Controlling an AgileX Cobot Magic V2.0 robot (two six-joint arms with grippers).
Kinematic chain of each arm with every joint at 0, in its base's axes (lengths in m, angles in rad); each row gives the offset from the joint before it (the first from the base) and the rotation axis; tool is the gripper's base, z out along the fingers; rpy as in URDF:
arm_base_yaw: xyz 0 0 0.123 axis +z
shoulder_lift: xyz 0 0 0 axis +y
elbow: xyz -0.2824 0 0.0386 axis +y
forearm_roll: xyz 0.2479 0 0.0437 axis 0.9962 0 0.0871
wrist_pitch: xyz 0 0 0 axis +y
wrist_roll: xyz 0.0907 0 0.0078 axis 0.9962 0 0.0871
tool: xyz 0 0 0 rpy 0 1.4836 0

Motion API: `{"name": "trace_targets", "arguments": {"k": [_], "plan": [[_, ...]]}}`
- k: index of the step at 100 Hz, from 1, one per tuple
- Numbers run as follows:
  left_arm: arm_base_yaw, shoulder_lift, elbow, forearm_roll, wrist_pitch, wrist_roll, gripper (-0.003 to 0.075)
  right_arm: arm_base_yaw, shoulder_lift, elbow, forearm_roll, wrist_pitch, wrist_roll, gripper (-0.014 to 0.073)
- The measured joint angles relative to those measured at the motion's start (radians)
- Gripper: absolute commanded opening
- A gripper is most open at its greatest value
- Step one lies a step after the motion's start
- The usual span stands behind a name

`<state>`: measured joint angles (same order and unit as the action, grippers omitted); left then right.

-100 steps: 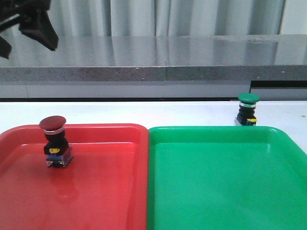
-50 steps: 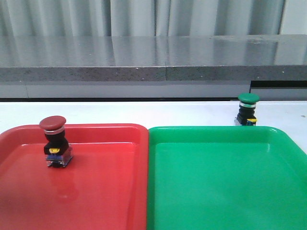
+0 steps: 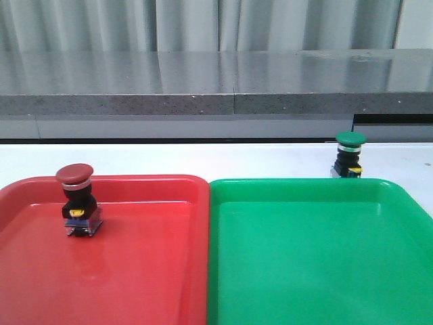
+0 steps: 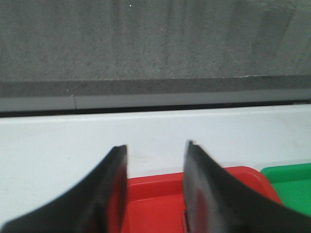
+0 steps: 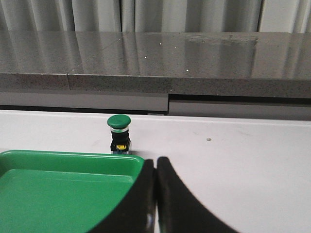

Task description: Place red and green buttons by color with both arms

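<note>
The red button [image 3: 76, 200], dark-red cap on a black body with a yellow tag, stands upright in the red tray [image 3: 149, 271] near its far left. The green button [image 3: 350, 154] stands on the white table just behind the green tray [image 3: 311, 257]; it also shows in the right wrist view [image 5: 119, 134]. Neither gripper shows in the front view. My left gripper [image 4: 155, 148] is open and empty above the red tray's far edge [image 4: 155, 182]. My right gripper [image 5: 155, 162] is shut and empty, near the green tray's corner [image 5: 131, 162], short of the green button.
The two trays sit side by side at the table's front. A grey stone ledge [image 3: 216, 88] runs along the back of the white table [image 3: 203, 159], with a corrugated wall behind it. A small dark speck [image 5: 208, 140] lies on the table to the button's right.
The left arm, seen at the top left of the front view a second ago, has left that view. The buttons and trays have not moved.
</note>
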<state>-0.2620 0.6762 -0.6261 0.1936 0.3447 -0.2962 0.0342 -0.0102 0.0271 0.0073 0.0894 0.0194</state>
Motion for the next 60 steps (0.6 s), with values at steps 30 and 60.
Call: {"name": "trace_targets", "arguments": {"k": [30,60], "plan": [[0.000,-0.007,0.000,0.010,0.004,0.000,-0.0019,0.000,0.000,0.000,0.000,0.000,0.000,-0.0067],[0.000,-0.007,0.000,0.010,0.004,0.000,-0.0019,0.000,0.000,0.000,0.000,0.000,0.000,-0.0067]]}}
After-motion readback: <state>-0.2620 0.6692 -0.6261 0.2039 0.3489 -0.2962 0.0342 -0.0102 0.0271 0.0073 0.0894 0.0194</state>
